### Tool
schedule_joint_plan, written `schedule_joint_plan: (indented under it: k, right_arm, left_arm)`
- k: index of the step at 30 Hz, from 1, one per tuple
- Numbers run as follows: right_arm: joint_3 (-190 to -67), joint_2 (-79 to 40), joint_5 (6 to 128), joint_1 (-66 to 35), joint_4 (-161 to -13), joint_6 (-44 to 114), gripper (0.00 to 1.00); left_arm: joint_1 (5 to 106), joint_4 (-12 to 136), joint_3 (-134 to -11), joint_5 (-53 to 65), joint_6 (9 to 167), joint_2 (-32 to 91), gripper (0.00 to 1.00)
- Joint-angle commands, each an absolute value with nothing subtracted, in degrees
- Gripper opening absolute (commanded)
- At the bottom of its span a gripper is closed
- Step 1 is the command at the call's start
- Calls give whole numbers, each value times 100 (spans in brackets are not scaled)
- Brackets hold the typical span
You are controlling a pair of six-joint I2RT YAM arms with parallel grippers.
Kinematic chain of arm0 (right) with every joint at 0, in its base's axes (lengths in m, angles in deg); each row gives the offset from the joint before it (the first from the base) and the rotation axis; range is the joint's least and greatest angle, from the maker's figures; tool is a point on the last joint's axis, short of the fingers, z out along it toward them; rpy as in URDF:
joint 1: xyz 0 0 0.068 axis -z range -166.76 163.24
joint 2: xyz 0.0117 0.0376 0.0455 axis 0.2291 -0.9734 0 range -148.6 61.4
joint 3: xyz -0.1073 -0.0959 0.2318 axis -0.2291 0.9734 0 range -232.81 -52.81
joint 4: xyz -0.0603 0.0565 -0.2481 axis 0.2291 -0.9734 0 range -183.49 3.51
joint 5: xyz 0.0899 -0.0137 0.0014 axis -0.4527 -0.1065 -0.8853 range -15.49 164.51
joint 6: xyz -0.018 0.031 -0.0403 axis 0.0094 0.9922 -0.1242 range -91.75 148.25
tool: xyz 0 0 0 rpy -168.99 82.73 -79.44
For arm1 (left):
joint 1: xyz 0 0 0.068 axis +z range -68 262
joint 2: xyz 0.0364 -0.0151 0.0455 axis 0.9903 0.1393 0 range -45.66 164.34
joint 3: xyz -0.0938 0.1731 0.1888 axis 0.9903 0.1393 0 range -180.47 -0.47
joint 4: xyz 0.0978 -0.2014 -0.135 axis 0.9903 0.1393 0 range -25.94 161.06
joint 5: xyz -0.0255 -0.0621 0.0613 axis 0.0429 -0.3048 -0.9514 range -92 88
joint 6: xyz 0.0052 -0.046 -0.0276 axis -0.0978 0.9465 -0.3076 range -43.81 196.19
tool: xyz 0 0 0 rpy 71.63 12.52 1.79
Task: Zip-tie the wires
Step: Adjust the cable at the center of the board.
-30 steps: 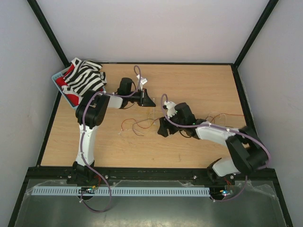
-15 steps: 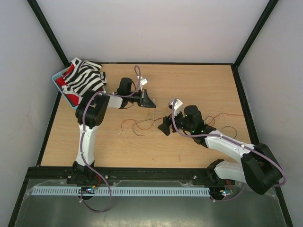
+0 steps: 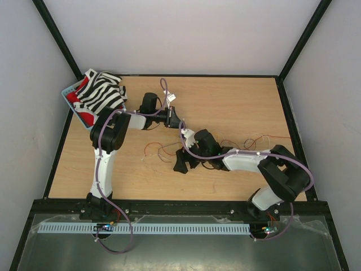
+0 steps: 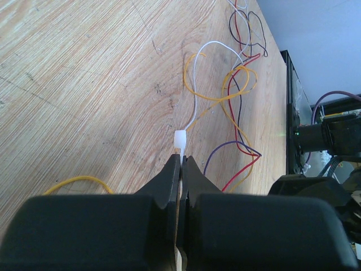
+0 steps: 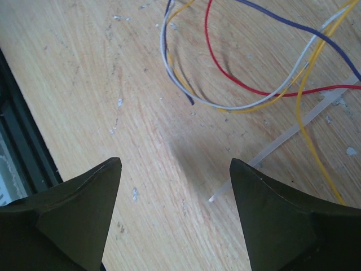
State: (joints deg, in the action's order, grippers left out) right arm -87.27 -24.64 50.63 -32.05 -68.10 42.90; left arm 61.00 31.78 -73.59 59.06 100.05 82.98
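Observation:
My left gripper [image 3: 179, 125] [image 4: 181, 161] is shut on the zip tie. Its white head [image 4: 180, 139] pokes out past the fingertips and its strip runs back between the jaws. The wires [image 3: 162, 150] [image 4: 236, 93] lie in thin red, yellow, white and dark curls on the wooden table just beyond it. My right gripper [image 3: 181, 165] [image 5: 175, 164] is open and empty, low over the table. A whitish translucent strip [image 5: 282, 137] lies on the wood, with its end between the right fingers, under wire loops [image 5: 237, 84].
More loose wire curls [image 3: 260, 141] lie behind the right forearm. A blue basket [image 3: 69, 89] with striped cloth [image 3: 100, 93] sits at the back left corner. Black frame rails [image 3: 169, 206] border the table.
The right arm has swung left and towards the near edge, with its open gripper now over the left wire curls. The left arm has stayed in place and its gripper looks narrower.

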Motion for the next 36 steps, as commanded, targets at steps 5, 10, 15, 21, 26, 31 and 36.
schedule_joint_plan:
  k: [5, 10, 15, 21, 26, 31, 36]
  right_arm:
    - [-9251, -3197, 5177, -3303, -6555, 4399, 89]
    - [-9664, -3762, 5227, -3369, -6556, 4332, 89]
    - [-10234, -4374, 5312, -3537, -6723, 4134, 89]
    - [-11014, -4964, 5665, -3624, -6989, 3811, 89]
    - [-11587, -5350, 6108, -3628, -7246, 3454, 90]
    - [-11914, -5505, 6187, -3627, -7272, 3292, 91]
    - [-11720, -4970, 5832, -3624, -7368, 3227, 93]
  left_arm:
    - [6081, 3031, -7306, 5979, 10003, 8148, 0]
    - [6090, 3031, -7215, 5943, 9948, 8147, 0]
    - [6189, 3032, -7126, 5970, 9952, 8121, 0]
    - [6322, 3031, -7015, 6009, 9929, 8015, 0]
    - [6405, 3033, -6964, 6034, 9923, 7966, 0]
    - [6407, 3031, -7003, 6120, 9963, 7997, 0]
    - [6407, 3039, -7053, 6159, 10018, 8020, 0]
